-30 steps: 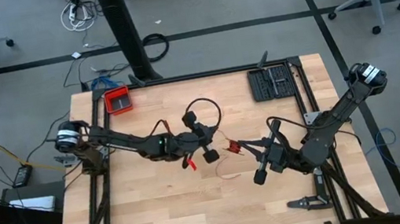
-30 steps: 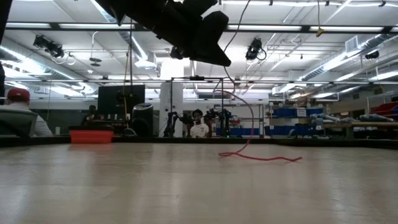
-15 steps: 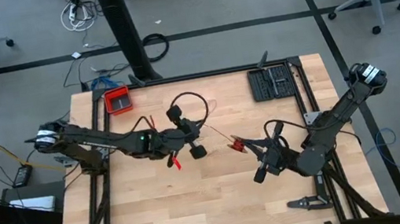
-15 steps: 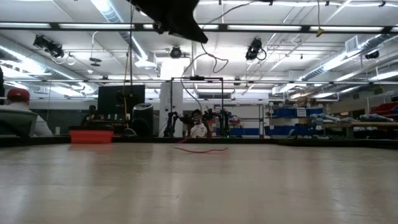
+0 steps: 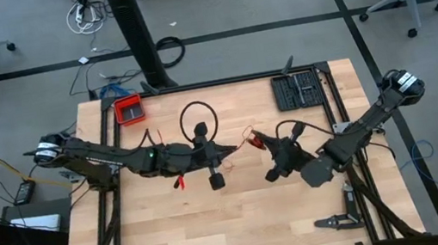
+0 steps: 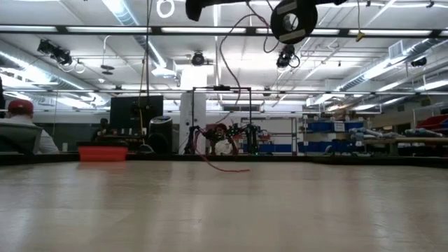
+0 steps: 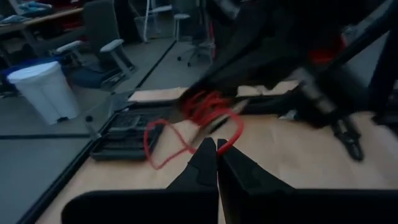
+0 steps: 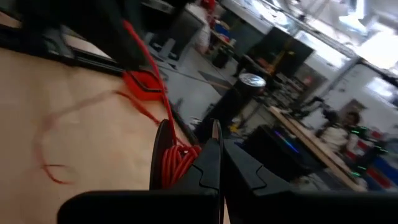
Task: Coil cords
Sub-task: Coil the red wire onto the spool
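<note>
The right hand (image 5: pixel 253 140) hung over the middle of the counter (image 5: pixel 167 243), its fingers pressed together on a small red bundle of the cord (image 8: pixel 176 163); in its own wrist view the windings sat bunched against the fingers. The left hand (image 5: pixel 237 147), just beside it, was likewise pinched shut, seemingly on a strand of the same cord (image 7: pixel 205 112), though the grip itself could not be made out. A loose tail trailed down to the counter (a thin red line in the low view). The step in hand looked like winding: one hand anchoring the coil, the other feeding slack. The next move probably called for laying another turn onto the bundle without letting the windings slip.
</note>
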